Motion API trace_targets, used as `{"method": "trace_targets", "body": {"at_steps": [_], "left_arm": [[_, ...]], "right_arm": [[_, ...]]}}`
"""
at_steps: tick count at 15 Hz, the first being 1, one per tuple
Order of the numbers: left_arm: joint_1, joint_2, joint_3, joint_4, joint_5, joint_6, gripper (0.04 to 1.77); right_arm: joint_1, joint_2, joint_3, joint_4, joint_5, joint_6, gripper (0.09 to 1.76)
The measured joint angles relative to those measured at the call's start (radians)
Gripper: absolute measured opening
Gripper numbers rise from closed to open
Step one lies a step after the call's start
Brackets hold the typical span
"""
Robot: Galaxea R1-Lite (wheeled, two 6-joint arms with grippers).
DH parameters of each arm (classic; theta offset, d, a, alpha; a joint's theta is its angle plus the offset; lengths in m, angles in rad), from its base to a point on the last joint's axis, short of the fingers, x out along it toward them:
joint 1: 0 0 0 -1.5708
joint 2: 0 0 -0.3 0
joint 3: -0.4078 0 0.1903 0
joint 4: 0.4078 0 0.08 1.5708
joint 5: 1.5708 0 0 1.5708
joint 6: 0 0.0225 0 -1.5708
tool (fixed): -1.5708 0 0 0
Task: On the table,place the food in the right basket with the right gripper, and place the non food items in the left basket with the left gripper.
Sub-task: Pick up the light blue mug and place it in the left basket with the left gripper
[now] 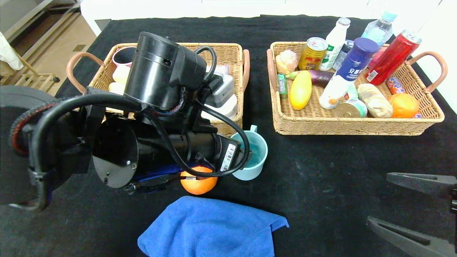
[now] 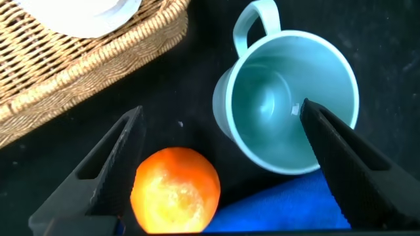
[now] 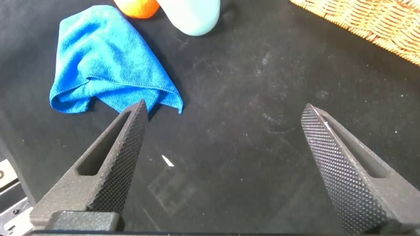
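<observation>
Mug (image 2: pixel 289 105) position decides your next move: it stands upright on the table (image 1: pixel 321 171), just near the left basket (image 1: pixel 228 53), and your left gripper (image 2: pixel 220 141) hangs over it, spread wide and empty, one jaw inside its rim, orange (image 2: pixel 176 190) beside.

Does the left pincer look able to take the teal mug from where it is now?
Probably yes. The left pincer is open right over the teal mug, one finger reaching past its rim. The orange sits close beside it, so it might get nudged.
</observation>
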Motion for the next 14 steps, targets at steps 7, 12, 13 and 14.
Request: {"method": "trace_targets", "body": {"at_steps": [7, 12, 13, 14], "left_arm": [[-0.001, 0.030, -0.009, -0.001, -0.001, -0.002, 1.71], [-0.002, 0.051, -0.021, -0.001, 0.000, 0.000, 1.72], [-0.002, 0.056, -0.023, -0.001, 0.000, 0.000, 1.72], [-0.002, 0.059, -0.024, -0.002, 0.000, 0.000, 1.72]], "right_arm": [[-0.001, 0.002, 0.001, 0.000, 0.000, 0.000, 1.71], [-0.002, 0.005, 0.001, 0.000, -0.001, 0.000, 1.71], [-0.002, 0.005, 0.001, 0.000, -0.001, 0.000, 1.71], [-0.002, 0.005, 0.001, 0.000, -0.001, 0.000, 1.71]]}}
